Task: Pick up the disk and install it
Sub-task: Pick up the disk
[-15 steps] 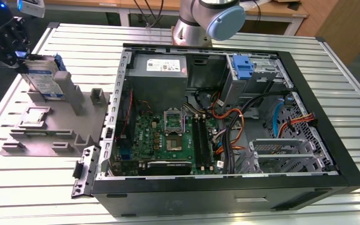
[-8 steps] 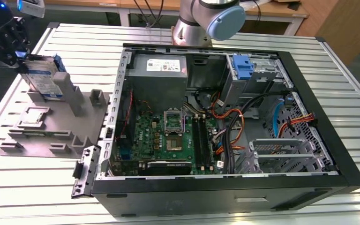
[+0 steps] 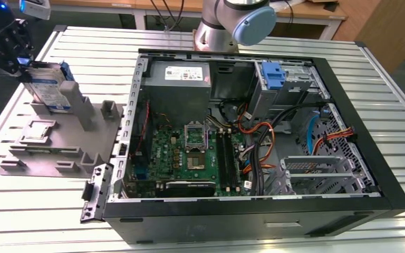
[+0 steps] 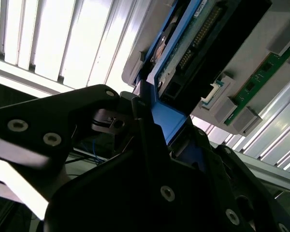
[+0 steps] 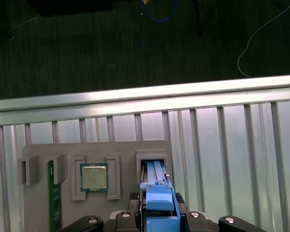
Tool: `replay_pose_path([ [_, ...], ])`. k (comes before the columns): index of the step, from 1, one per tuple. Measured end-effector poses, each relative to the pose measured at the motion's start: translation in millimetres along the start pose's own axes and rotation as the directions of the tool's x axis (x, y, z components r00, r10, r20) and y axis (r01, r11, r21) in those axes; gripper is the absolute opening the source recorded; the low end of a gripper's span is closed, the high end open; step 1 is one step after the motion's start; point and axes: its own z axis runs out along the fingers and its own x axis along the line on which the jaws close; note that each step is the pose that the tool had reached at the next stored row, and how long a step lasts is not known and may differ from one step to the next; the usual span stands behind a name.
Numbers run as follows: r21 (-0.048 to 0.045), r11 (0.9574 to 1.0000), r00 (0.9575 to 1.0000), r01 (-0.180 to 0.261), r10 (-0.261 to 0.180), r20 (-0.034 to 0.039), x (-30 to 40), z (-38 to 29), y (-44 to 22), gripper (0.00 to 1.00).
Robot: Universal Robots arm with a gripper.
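Our gripper (image 5: 159,212) is clamping the disk (image 3: 50,87) upright at the grey holder (image 3: 55,142); we are judging installation into the computer case (image 3: 259,216) undone.

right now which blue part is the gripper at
The blue frame on the disk, standing in the grey holder; the blue latch sits inside the computer case.

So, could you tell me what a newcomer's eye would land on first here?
The open computer case dominates the scene, motherboard and cables exposed. On the exterior view's left, the disk stands upright in a grey fixture, the gripper clamped on its blue frame, jaws shut.
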Motion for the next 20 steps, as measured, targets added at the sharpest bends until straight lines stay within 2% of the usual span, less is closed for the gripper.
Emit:
replay_pose_path([
  [4,-0.0005,0.9992,0.9992,0.04,-0.04,-0.0002,0.0,0.0,0.0,0.37],
  [8,-0.0007,0.999,0.999,0.044,-0.044,-0.0003,0.0,0.0,0.0,0.37],
  [12,-0.001,0.9978,0.9978,0.066,-0.066,-0.0003,0.0,0.0,0.0,0.37],
  [20,-0.001,0.9979,0.9979,0.065,-0.065,-0.0004,0.0,0.0,0.0,0.37],
])
